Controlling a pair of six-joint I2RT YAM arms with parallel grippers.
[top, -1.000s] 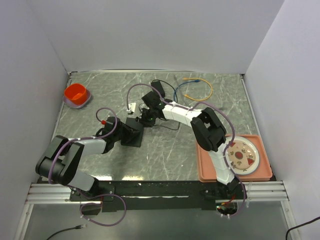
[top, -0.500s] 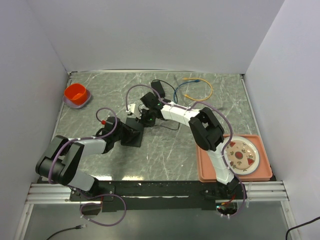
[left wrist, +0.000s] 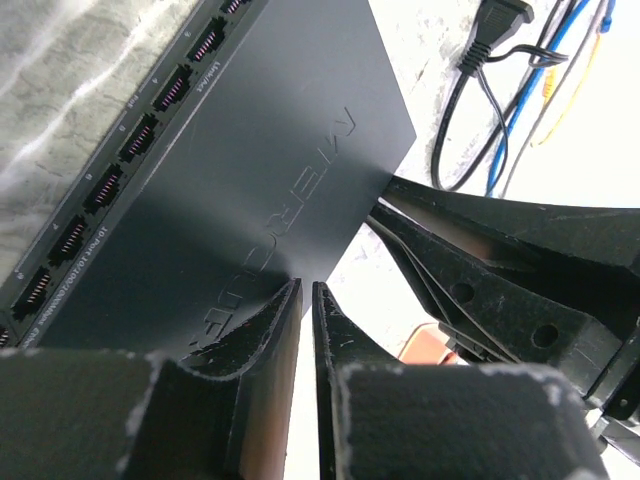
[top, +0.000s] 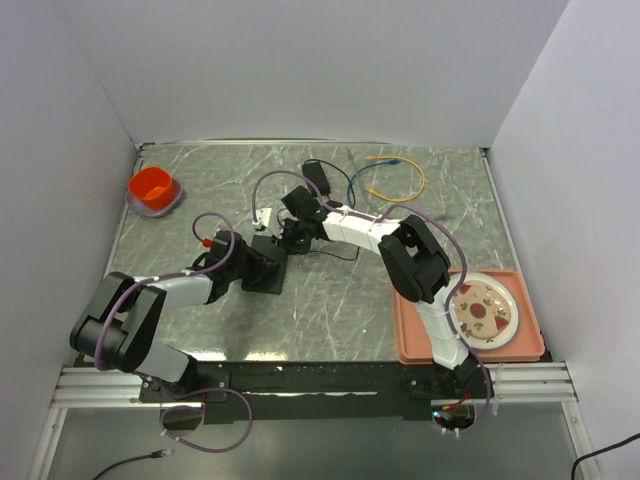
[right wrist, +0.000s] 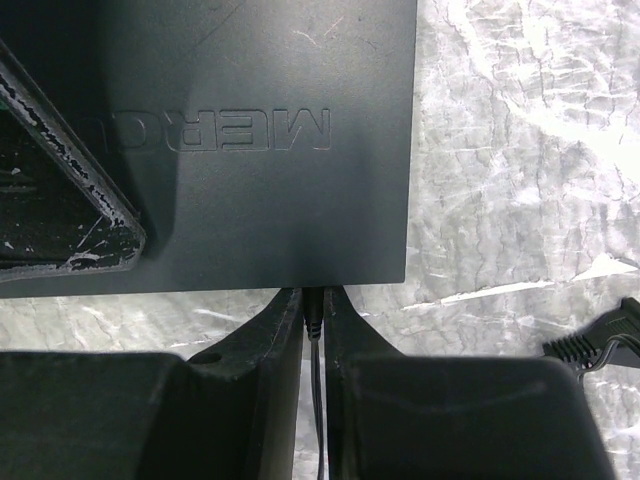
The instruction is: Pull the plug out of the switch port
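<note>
From above, the black switch [top: 268,276] lies mid tabletop [top: 220,170]; both arms meet at it, one on each side. In the left wrist view, the left jaws are almost closed and rest on top of the switch near its edge; I think this stops it sliding. In the right wrist view, the right jaws are squeezed onto the plug [right wrist: 314,306]; it sits in the switch port on the long edge, which the plug hides. The plug is not out yet; a straight pull back looks best.
</note>
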